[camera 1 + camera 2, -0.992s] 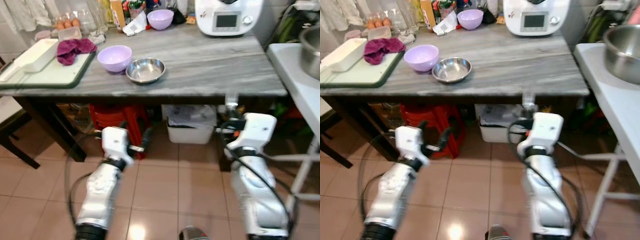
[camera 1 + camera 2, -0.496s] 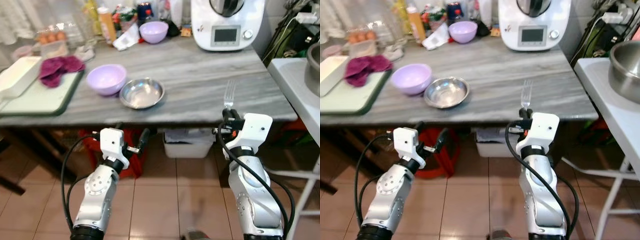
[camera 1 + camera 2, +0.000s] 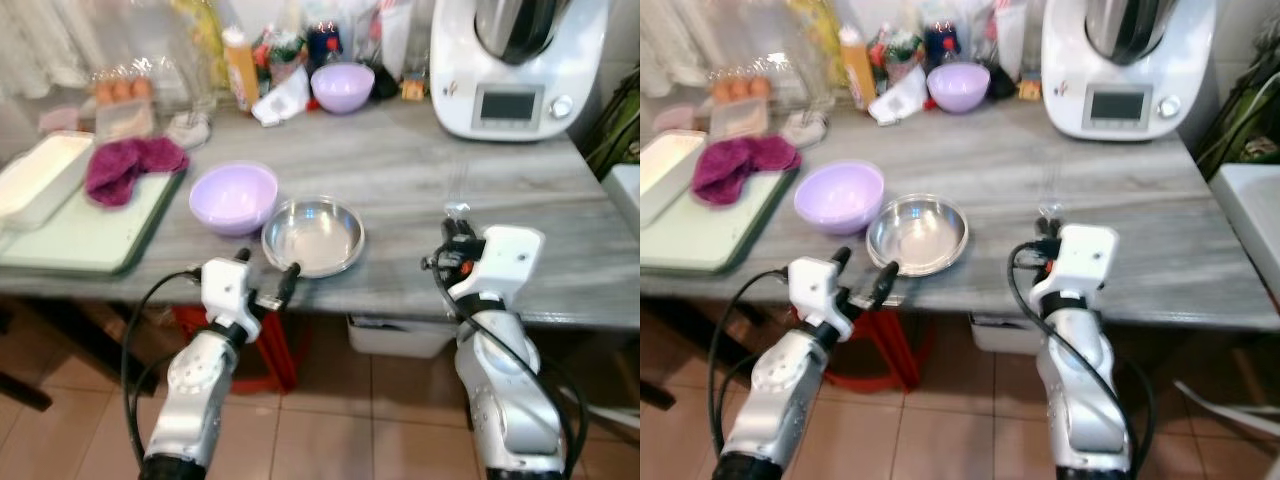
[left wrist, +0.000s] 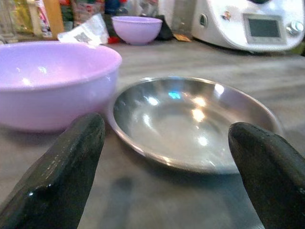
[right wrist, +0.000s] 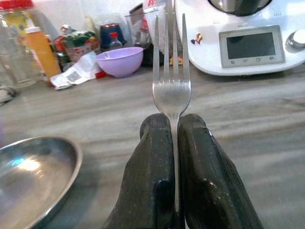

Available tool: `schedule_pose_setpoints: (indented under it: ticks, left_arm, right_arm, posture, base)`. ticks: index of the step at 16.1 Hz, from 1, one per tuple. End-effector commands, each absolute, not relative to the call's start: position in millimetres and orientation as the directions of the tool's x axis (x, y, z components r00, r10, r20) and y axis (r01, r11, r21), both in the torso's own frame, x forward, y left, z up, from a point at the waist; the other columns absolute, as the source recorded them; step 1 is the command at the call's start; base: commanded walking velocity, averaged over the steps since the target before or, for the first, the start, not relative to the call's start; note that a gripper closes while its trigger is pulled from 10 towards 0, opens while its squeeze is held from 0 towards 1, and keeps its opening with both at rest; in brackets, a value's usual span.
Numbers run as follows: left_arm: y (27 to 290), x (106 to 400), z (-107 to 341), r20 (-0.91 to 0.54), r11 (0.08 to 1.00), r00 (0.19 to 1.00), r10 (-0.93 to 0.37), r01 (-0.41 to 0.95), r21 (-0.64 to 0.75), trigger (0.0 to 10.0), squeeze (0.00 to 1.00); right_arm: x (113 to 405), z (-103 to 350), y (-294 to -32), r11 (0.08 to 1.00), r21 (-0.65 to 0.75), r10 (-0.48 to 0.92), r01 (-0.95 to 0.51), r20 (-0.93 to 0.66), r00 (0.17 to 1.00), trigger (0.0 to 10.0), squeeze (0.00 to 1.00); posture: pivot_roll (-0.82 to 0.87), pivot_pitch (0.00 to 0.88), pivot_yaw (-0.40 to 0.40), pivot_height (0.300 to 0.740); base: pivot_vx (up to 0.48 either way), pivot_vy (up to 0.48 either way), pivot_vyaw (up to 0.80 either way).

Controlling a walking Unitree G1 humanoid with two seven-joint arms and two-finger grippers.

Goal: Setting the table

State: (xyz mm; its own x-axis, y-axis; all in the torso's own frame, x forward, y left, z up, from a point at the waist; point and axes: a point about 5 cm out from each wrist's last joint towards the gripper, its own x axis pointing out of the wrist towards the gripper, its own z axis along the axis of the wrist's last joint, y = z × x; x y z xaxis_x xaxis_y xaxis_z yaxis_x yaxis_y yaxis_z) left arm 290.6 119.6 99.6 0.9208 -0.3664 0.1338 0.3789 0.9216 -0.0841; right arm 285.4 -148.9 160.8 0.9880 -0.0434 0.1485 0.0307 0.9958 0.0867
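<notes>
Left gripper [image 3: 265,280]: fingers [image 4: 64,176] spread wide apart, empty, at the surface's near edge, aimed at the steel dish; likely poised to reach or steady it.
Right gripper [image 5: 174,138]: fingers [image 5: 147,181] pressed together on the fork's thin handle, at 3 o'clock of the dish over the near edge.
Fork [image 5: 170,81]: bright metal, four slim tines pointing up and away from the gripper; carried handle-first, I judge, so it can be laid flat beside the dish.
Surface [image 3: 420,180]: grey streaked stone, smooth, bare at the right gripper's front.
Steel dish [image 3: 313,235]: shallow, round, mirror-shiny, empty.
Lilac bowl [image 3: 233,197]: matte plastic, deep, just beside the dish at its 10 o'clock.
Tray [image 3: 70,245]: pale green, dark rim, at 9 o'clock, bearing a crumpled magenta cloth [image 3: 130,167].
Far bowl [image 3: 342,87]: lilac too, among bottles at 12 o'clock.
Cooker [image 3: 515,60]: white, glossy, small screen, at 1 o'clock.
</notes>
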Motion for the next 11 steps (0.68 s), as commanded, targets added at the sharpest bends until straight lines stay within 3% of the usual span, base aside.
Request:
schedule_pose_setpoints:
  ticks: [1,6,11]
  left_arm:
    - [112.9,289.2,109.7,0.179,0.907,0.900,-0.398,0.416,-0.072,10.0,0.00]
    - [127.4,272.9,115.4,0.188,0.888,0.871,-0.454,0.460,0.014,10.0,0.00]
    - [138.9,248.4,106.5,0.089,0.768,0.763,-0.641,0.637,0.074,10.0,0.00]
  right_arm:
    - [285.0,163.3,-155.5,0.996,0.076,-0.065,0.053,0.159,0.985,10.0,0.00]
    - [285.8,163.5,-154.8,0.995,0.080,-0.066,0.054,0.158,0.985,10.0,0.00]
    - [292.9,156.3,-160.5,0.987,0.130,-0.100,0.089,0.081,0.992,10.0,0.00]
  posture:
    - [-0.21,0.115,0.053,0.740]
    - [-0.20,0.117,0.053,0.740]
    - [-0.19,0.132,0.068,0.740]
  base:
    - [0.000,0.000,0.00]
    - [0.000,0.000,0.00]
    - [0.000,0.000,0.00]
